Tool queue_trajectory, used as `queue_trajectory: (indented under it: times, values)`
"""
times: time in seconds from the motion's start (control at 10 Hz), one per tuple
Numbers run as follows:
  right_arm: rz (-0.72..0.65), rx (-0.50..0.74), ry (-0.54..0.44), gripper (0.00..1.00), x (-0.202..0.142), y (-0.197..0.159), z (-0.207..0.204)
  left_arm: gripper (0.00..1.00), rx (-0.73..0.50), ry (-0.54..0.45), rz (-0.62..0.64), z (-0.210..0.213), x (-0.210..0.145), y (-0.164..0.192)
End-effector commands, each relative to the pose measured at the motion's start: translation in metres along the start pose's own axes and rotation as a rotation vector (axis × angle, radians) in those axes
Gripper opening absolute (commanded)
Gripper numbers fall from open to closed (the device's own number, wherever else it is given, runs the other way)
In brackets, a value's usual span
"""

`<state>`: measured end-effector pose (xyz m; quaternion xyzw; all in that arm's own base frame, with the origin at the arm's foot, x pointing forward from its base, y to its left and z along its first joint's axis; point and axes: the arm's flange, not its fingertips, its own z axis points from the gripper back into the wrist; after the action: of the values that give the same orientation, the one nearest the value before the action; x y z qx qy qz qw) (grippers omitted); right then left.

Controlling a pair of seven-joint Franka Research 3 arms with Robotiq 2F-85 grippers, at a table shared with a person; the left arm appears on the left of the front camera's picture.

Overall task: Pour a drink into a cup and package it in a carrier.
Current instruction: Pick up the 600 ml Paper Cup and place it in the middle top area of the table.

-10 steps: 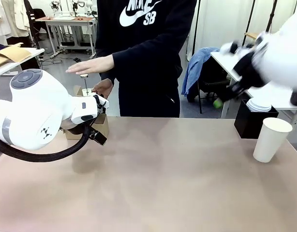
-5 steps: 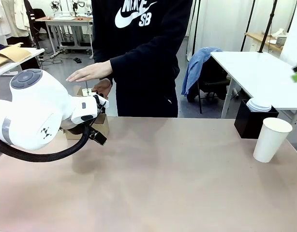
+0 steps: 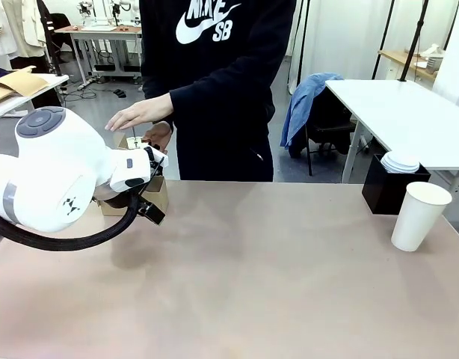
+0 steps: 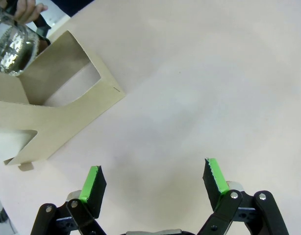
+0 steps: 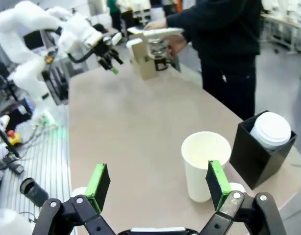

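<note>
A tall white paper cup (image 3: 420,215) stands upright and lidless at the table's right edge. In the right wrist view my right gripper (image 5: 158,182) hangs open above and short of the cup (image 5: 204,164). At the far left stands the brown cardboard carrier (image 3: 158,196). Behind it the person's hand (image 3: 159,134) holds a glass jug (image 5: 158,50). I cannot make out the drink through the glass. My left gripper (image 4: 154,180) is open over bare table, with the carrier (image 4: 57,98) and the jug (image 4: 11,44) a little beyond its fingertips.
A black box (image 3: 386,191) holding a stack of white lids (image 3: 400,161) sits just behind the cup. The person stands at the far edge with the other hand (image 3: 140,114) held flat above the jug. My bulky left arm (image 3: 57,176) crowds the left side.
My right arm has swung up and out of the front view to the right. The person's raised hand has shifted slightly down. The left arm has stayed still.
</note>
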<state>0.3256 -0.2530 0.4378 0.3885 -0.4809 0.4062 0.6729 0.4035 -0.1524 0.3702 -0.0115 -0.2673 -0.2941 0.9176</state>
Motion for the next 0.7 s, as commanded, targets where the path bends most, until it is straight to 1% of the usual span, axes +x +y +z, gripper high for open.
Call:
queue_trajectory:
  times: [0.0, 0.1, 0.4, 0.5, 0.6]
  values:
    - [0.000, 0.076, -0.048, 1.00, -0.039, -0.049, -0.019, 1.00, -0.001, 0.000, 0.001, 0.000, 0.000, 0.001]
    - [0.000, 0.000, 0.000, 1.00, 0.000, 0.000, 0.000, 1.00, -0.001, 0.000, 0.001, 0.000, 0.000, 0.001]
    - [0.000, 0.000, 0.000, 1.00, 0.000, 0.000, 0.000, 1.00, -0.001, 0.000, 0.001, 0.000, 0.000, 0.001]
    - [0.000, 0.014, 0.001, 1.00, -0.020, -0.012, -0.006, 1.00, -0.001, 0.000, 0.001, 0.000, 0.000, 0.001]
    - [0.006, -0.029, -0.036, 1.00, -0.040, -0.023, -0.034, 1.00, -0.001, 0.000, 0.001, 0.000, 0.000, 0.001]
